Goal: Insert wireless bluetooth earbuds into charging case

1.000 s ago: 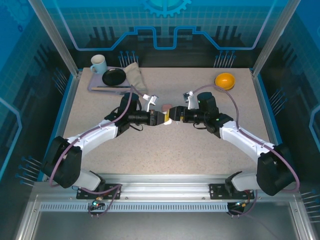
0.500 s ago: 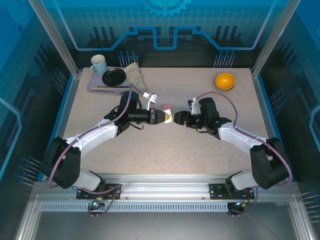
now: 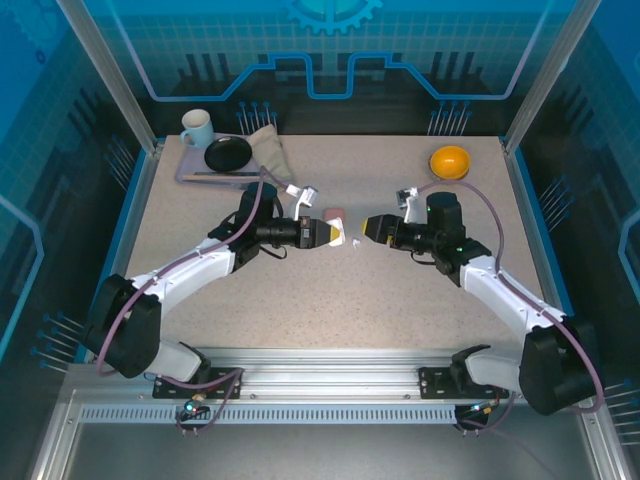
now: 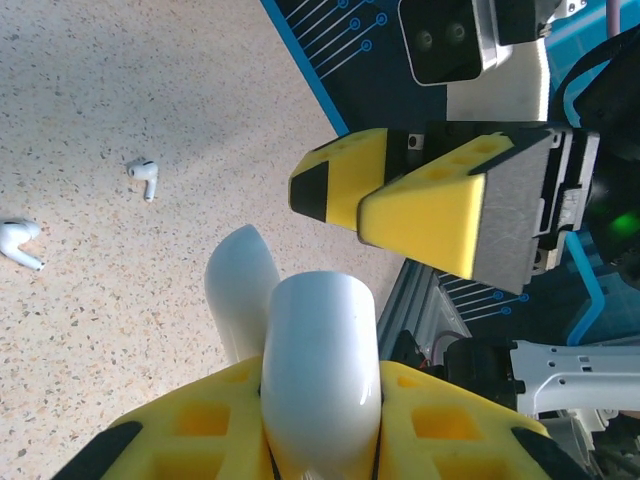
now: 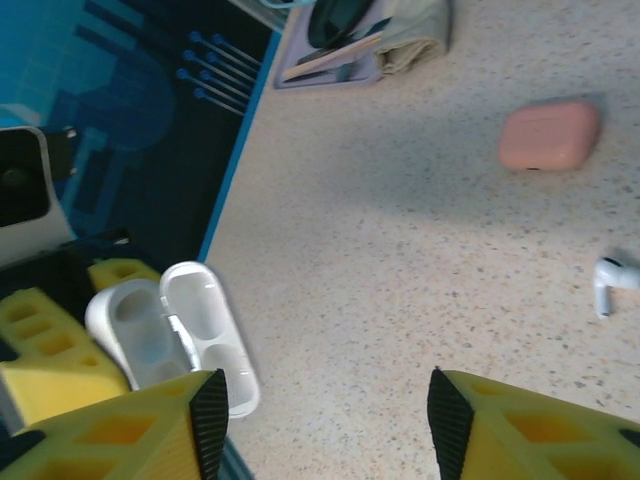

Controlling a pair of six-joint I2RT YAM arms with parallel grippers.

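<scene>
Clearly, the right wrist view gives the white case (image 5: 170, 340) lid-open, cavities toward the camera, long axis slanting lower right, clamped in the left hand (image 4: 320, 400); right hand (image 5: 325, 410) gapes empty; left wrist view adds two white earbuds (image 4: 145, 178) flat on the worktop (image 4: 100, 80), at left

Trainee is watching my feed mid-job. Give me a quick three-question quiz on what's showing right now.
1. True or false: the left tool holds the white case with its lid open.
2. Fill in: the jaws of the right tool stand ___, nothing between them.
3. The pink case is: A) in the right tool; B) lying shut on the table; C) stacked on the white case.
Key: 1 true; 2 open; 3 B.
</scene>
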